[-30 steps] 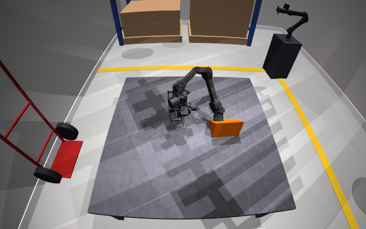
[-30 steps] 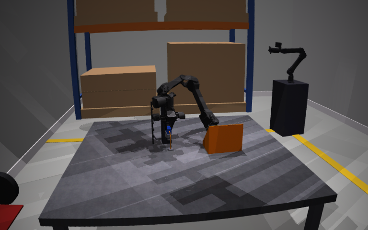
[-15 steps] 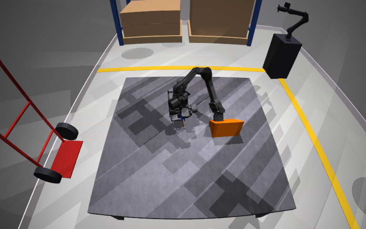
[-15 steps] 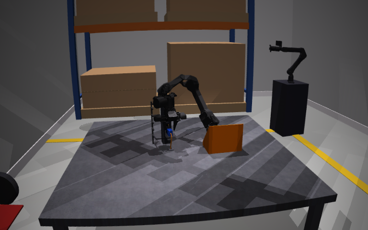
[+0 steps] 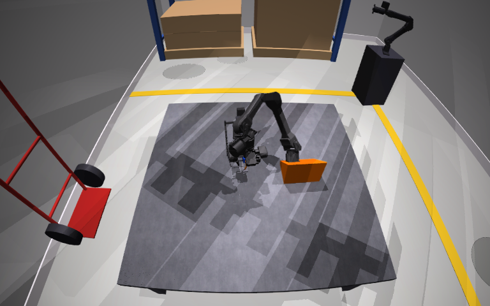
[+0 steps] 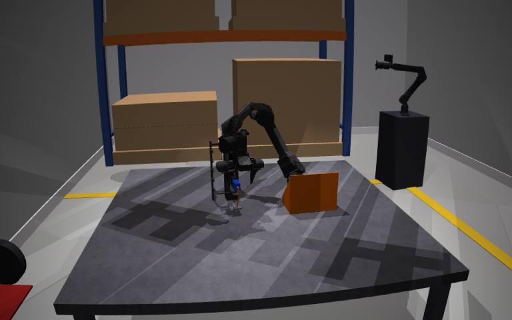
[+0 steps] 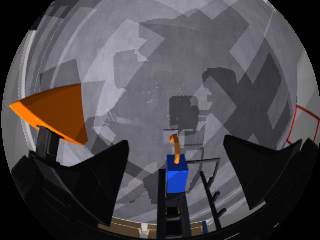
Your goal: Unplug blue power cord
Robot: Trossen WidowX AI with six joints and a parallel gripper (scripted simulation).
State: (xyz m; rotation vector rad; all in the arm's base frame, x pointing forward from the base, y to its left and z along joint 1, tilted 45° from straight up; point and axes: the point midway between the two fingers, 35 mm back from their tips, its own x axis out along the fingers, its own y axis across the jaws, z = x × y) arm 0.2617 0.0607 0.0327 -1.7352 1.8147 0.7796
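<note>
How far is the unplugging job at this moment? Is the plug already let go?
Done: the gripper is wide open, and its fingers stand apart from the blue plug on both sides. Whether the plug is out of the power strip cannot be told. In hand: nothing is held. Left: the plug sits between the open fingers, so the arm must lift away from plug, cord and strip.

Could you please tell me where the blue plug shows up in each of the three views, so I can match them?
Top: blue plug is a tiny speck under the wrist, left of the orange box.
Exterior: plug left of centre, below the open end effector.
Wrist: plug low centre.
Shared landmark: the orange box.
</note>
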